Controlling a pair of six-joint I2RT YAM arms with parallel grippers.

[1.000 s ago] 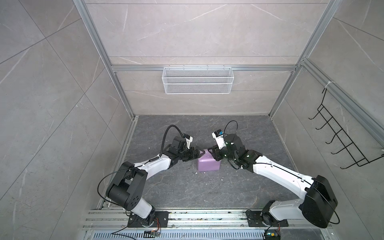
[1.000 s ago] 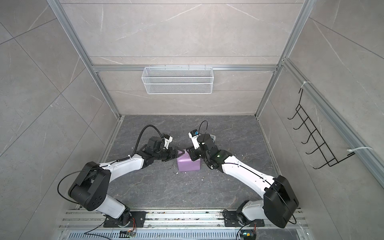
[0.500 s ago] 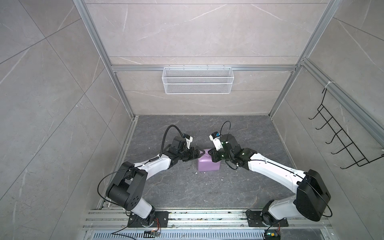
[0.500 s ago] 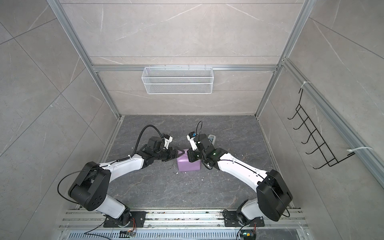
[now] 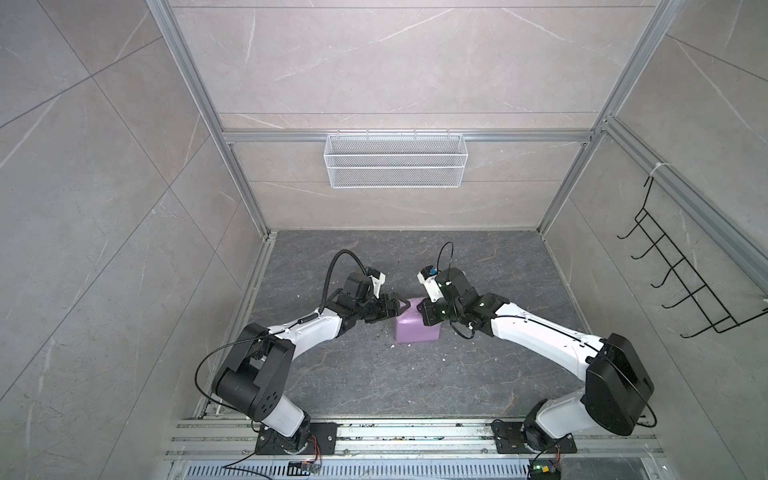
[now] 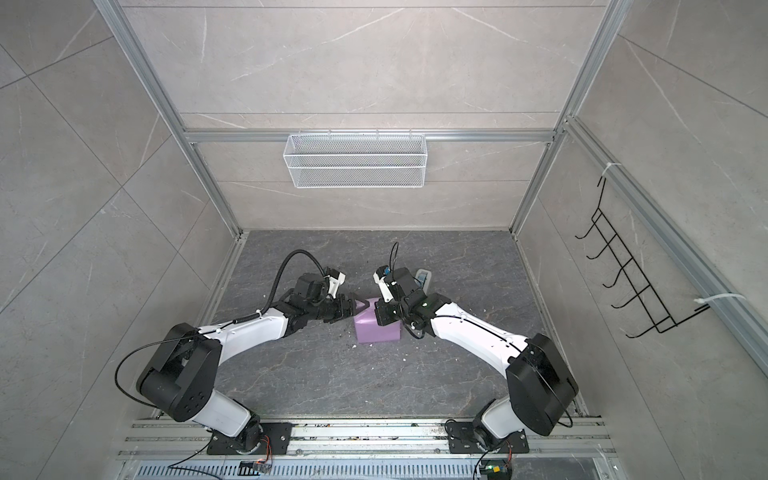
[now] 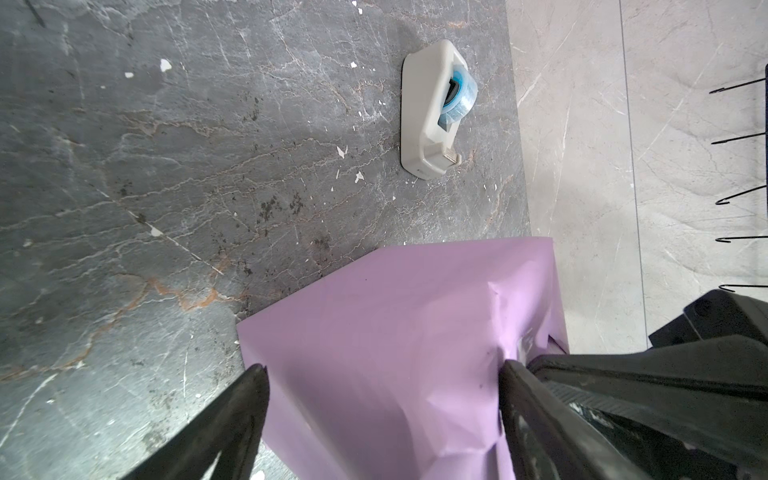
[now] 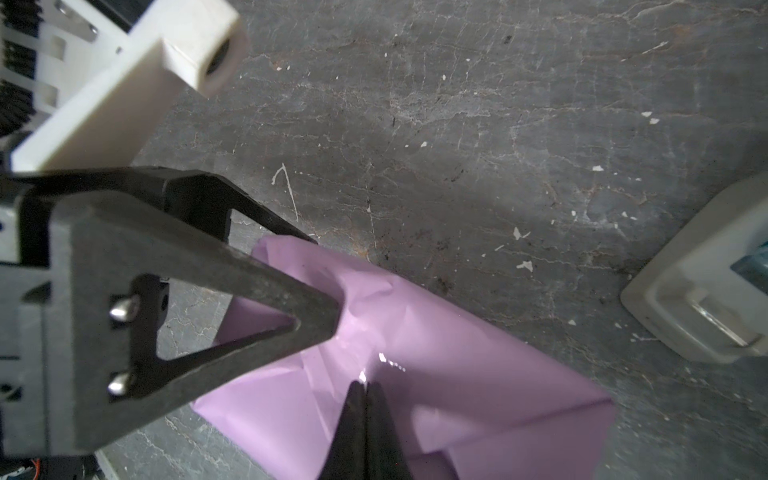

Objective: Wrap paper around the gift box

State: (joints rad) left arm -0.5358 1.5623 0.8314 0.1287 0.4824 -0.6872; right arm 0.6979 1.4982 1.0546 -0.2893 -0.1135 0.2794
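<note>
The paper (image 5: 417, 332) (image 6: 376, 330), lilac side out, is folded round the gift box, which is hidden beneath it. My left gripper (image 5: 401, 308) (image 7: 382, 368) holds the parcel's left end with its jaws wide, one finger (image 7: 511, 382) denting the paper, the other finger (image 7: 255, 382) against the opposite side. My right gripper (image 8: 365, 384) (image 6: 380, 318) is shut, its tips resting on the parcel's top at a fold, beside a small glossy glint (image 8: 382, 359). Whether anything is pinched between those tips I cannot tell.
A grey-white tape dispenser (image 7: 432, 120) (image 6: 423, 277) with a blue roll lies on the dark stone floor just behind the parcel, close to my right arm. Small white scraps dot the floor. A wire basket (image 5: 395, 166) hangs on the back wall, a black hook rack (image 5: 681, 274) on the right wall.
My right gripper has closed and moved left and down onto the top of the parcel. The left gripper and the parcel have stayed where they were.
</note>
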